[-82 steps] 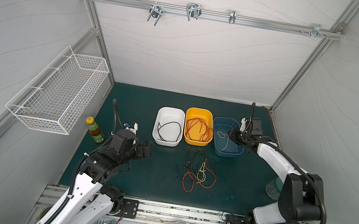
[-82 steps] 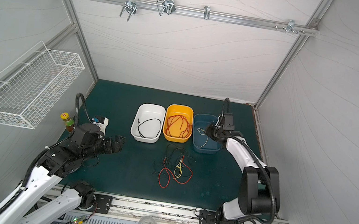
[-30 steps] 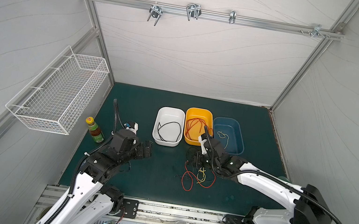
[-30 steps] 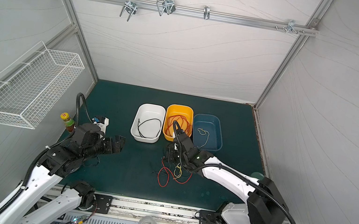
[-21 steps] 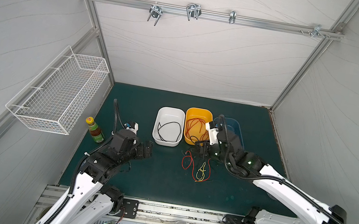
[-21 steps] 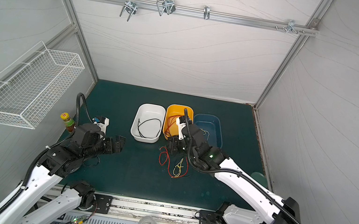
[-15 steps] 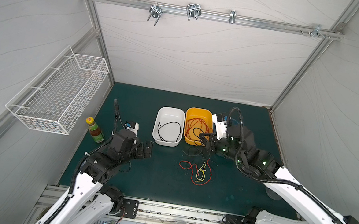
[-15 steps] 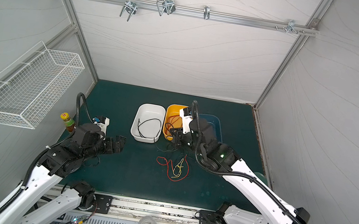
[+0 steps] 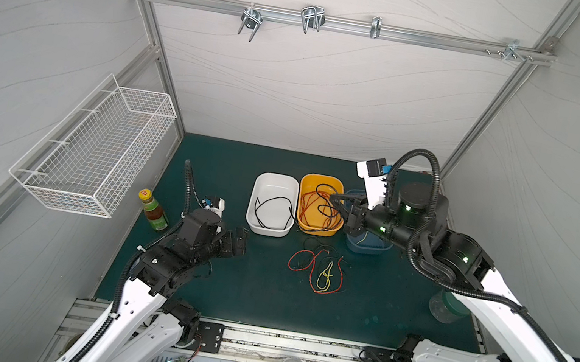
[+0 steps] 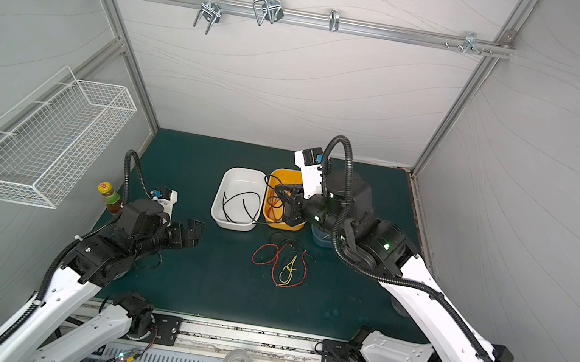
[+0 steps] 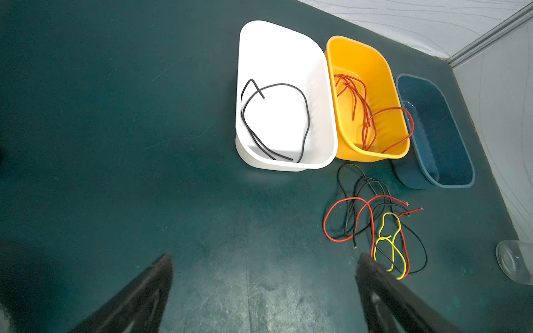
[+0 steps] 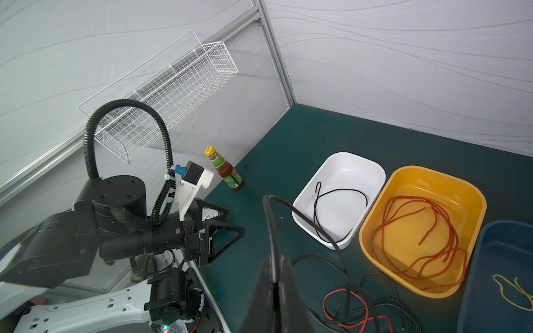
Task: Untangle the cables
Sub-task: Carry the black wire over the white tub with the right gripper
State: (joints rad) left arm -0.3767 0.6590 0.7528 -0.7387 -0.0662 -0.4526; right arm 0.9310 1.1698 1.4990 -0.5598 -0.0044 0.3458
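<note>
Scene: a dark green mat [image 9: 222,290] inside a white-walled booth. Two black and white robot arms reach in from its near edge.

Tangle: a loose tangle [image 9: 317,272] of red, black and yellow cables lies on the middle of the mat. It sits just in front of a row of three bins and shows in both top views.

Right gripper: the right gripper [image 12: 274,263] is raised off the mat near the front ends of the yellow and blue bins. Its fingers are pressed together, pinching a held black cable [image 12: 268,222].

Held black cable: it arches up out of the fingers, then drops in a long curve to the tangle. Its far end is lost among the other strands.

Left gripper: the left gripper [image 11: 264,259] has its fingers spread wide with nothing between them. It hovers over the left part of the mat, well apart from the tangle, pointing toward the bins.

White bin: the white bin [image 11: 277,52] is leftmost in the row. It holds one looped black wire [image 11: 305,101].

Yellow bin: the yellow bin [image 11: 354,52] is in the middle and holds coiled red-orange wires [image 12: 451,242].

Blue bin: the blue bin [image 11: 432,115] is rightmost. A thin yellow wire [image 12: 513,291] lies in it, seen from the right wrist.

Bottle: a sauce bottle [image 9: 152,208] stands upright at the mat's left edge.

Jar: a clear glass jar [image 9: 442,307] sits at the right edge, partly under the right arm.

Basket: a white wire basket [image 9: 101,154] hangs on the left wall.
</note>
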